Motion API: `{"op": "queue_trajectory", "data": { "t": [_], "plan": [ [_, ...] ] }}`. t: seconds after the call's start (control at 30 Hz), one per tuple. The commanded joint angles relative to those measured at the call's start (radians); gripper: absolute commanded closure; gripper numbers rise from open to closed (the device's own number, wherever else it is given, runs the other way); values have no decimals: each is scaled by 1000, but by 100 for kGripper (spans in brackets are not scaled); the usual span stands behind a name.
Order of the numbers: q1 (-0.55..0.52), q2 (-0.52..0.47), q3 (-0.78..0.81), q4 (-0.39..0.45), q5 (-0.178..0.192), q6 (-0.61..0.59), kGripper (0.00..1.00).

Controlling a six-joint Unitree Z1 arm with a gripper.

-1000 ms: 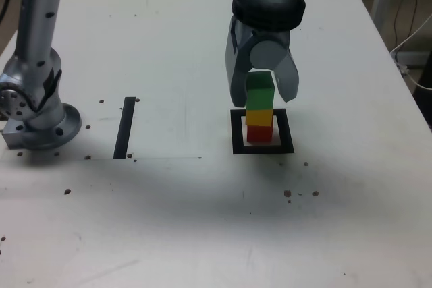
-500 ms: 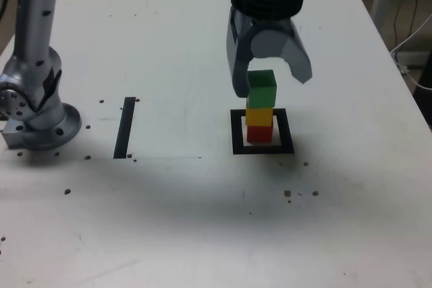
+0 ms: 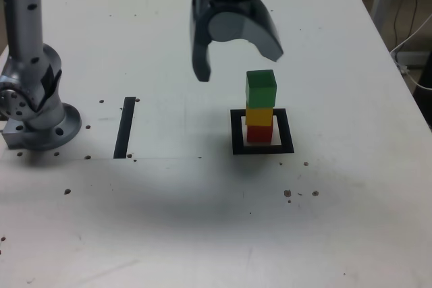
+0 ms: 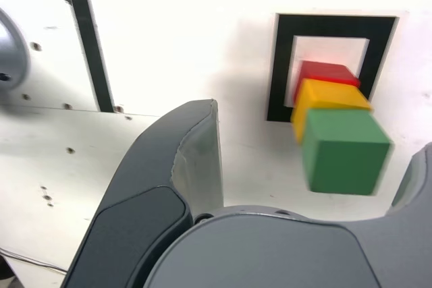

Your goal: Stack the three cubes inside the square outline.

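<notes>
Exterior view: right of centre, green (image 3: 261,91), yellow (image 3: 259,117) and red (image 3: 259,133) cubes stand stacked inside the square (image 3: 287,131); gripper (image 3: 238,67) wide open, upper middle; stacking looks finished.

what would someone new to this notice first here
Probably the bright stack inside the black square outline: the green cube on top, the yellow cube under it and the red cube at the bottom. Next, likely the big open gripper, off to the stack's left in the exterior view, with nothing between its jaws.
</notes>
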Motion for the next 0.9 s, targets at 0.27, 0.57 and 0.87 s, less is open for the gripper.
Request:
{"op": "queue_trajectory", "data": {
  "t": [0.27,0.57,0.87],
  "plan": [
    [4,-135,219,-46,-11,74,0],
    [5,-246,475,-178,-34,83,0],
    [5,-295,620,-221,-1,82,0]
  ]
}}
